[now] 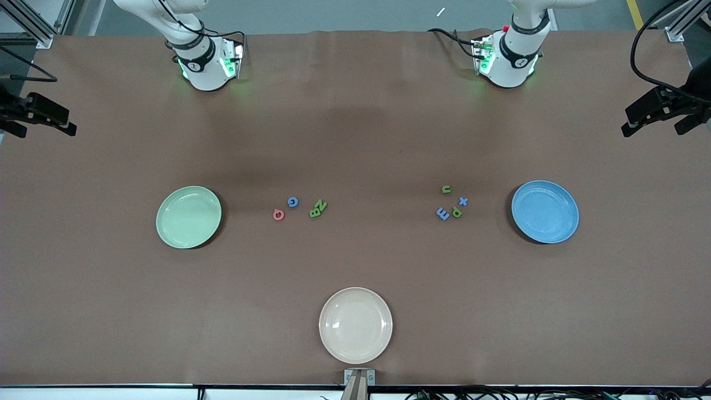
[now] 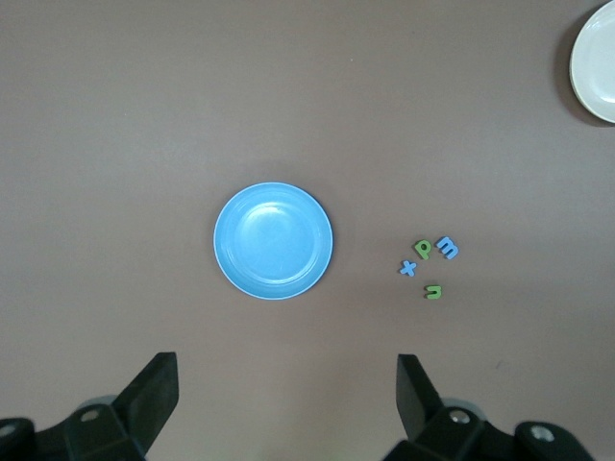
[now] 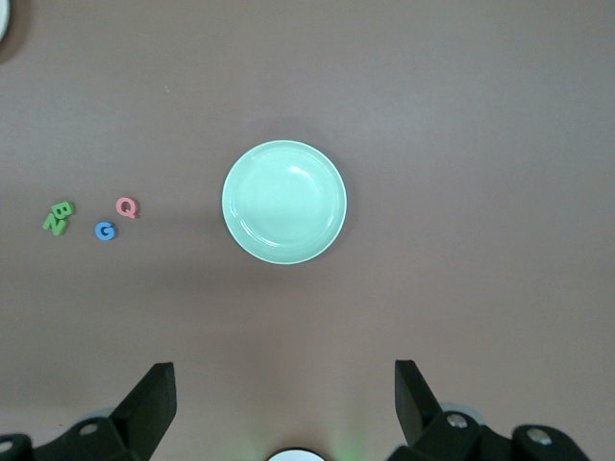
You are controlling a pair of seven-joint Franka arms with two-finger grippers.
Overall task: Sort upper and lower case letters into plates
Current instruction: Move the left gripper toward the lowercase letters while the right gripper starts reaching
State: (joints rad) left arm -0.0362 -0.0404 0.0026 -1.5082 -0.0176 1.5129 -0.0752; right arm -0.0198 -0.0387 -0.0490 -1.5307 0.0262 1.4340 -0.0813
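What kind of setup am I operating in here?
Likely a robotics lab bench: a brown-covered table, aluminium frame posts at the corners, two robot arms with grippers, and sorting props, letter pieces and a mint green plate.

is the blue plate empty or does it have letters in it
Empty: the blue plate shows only bare surface; the nearest letters lie on the table beside it.

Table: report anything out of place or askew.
Little stands out. The green B and Z lie touching, perhaps overlapping, beside the blue G. The cream plate is a third dish. The green plate and blue plate hold nothing.
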